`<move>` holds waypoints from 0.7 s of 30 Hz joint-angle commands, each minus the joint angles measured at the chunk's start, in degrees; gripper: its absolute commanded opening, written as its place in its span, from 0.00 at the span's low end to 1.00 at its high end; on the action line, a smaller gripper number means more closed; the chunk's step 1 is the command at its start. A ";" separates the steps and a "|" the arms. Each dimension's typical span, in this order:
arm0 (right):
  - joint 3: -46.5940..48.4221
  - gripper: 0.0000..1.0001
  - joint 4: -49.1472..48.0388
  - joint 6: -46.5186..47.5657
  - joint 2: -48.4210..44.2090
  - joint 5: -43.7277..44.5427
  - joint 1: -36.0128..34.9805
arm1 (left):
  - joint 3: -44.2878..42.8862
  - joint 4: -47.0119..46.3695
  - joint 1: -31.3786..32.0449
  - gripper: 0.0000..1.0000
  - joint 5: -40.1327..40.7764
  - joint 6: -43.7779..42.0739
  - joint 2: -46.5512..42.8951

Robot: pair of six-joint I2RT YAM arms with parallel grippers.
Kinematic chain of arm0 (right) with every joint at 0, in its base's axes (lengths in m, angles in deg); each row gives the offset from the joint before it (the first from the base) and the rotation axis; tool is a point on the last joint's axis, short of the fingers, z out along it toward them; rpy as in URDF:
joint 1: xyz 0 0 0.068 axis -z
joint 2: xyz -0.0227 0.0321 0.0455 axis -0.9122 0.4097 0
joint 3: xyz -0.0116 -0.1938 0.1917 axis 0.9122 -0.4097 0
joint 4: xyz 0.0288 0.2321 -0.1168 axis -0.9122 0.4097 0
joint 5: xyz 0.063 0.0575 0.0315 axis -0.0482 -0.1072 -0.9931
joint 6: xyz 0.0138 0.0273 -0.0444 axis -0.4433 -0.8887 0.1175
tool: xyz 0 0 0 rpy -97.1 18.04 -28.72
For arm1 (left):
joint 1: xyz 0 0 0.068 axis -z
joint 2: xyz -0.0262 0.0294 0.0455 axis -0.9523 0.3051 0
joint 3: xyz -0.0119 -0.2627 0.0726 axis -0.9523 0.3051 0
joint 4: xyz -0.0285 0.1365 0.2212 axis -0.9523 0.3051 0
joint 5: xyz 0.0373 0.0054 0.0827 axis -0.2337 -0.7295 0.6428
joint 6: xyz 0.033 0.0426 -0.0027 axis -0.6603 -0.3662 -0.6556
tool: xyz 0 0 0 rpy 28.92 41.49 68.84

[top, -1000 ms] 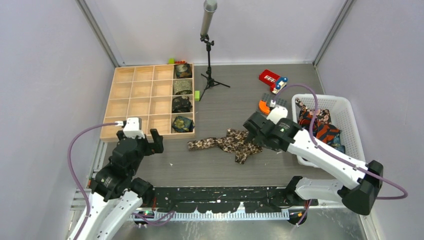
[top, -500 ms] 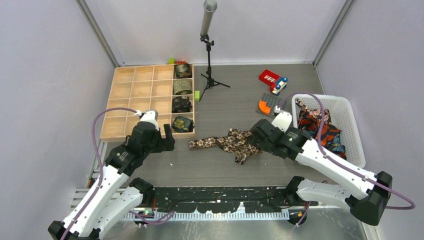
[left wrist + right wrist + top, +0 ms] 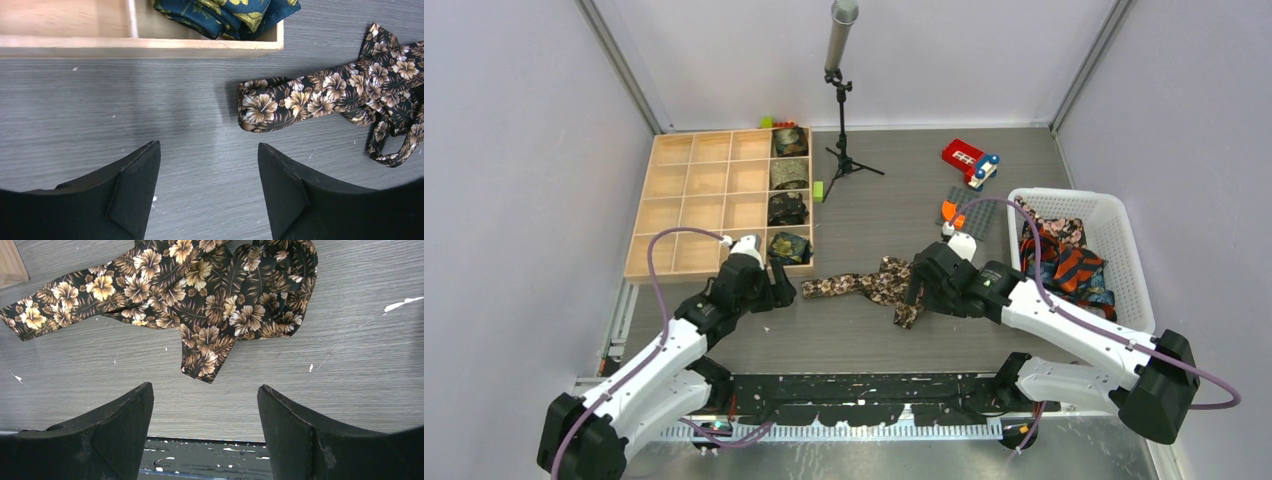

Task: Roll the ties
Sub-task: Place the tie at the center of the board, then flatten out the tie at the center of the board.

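A dark floral brown-tan tie (image 3: pixel 869 284) lies unrolled and crumpled on the grey table. It also shows in the left wrist view (image 3: pixel 310 97) and the right wrist view (image 3: pixel 200 295). My left gripper (image 3: pixel 776 288) is open and empty, just left of the tie's left end (image 3: pixel 255 107), its jaws wide apart (image 3: pixel 207 147). My right gripper (image 3: pixel 914 290) is open and empty over the tie's bunched right part, with the tie's pointed tip (image 3: pixel 205 371) just ahead of the jaws (image 3: pixel 205 387). More ties (image 3: pixel 1064 262) lie in the white basket (image 3: pixel 1116 215).
A wooden compartment tray (image 3: pixel 694 195) at the left holds several rolled ties in its right column (image 3: pixel 788 208); the nearest, a teal one, shows in the left wrist view (image 3: pixel 225 15). A microphone stand (image 3: pixel 842 120), a red toy (image 3: pixel 969 158) and an orange-grey block (image 3: pixel 954 210) stand farther back.
My left arm has reached forward and right to the tie's left end. My right gripper has moved left and down over the tie's right part. The tie has barely shifted.
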 commanded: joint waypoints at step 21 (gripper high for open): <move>-3.89 0.80 -0.48 3.99 -2.64 -0.82 0.02 | 7.84 -40.77 1.33 0.19 -7.87 6.27 20.65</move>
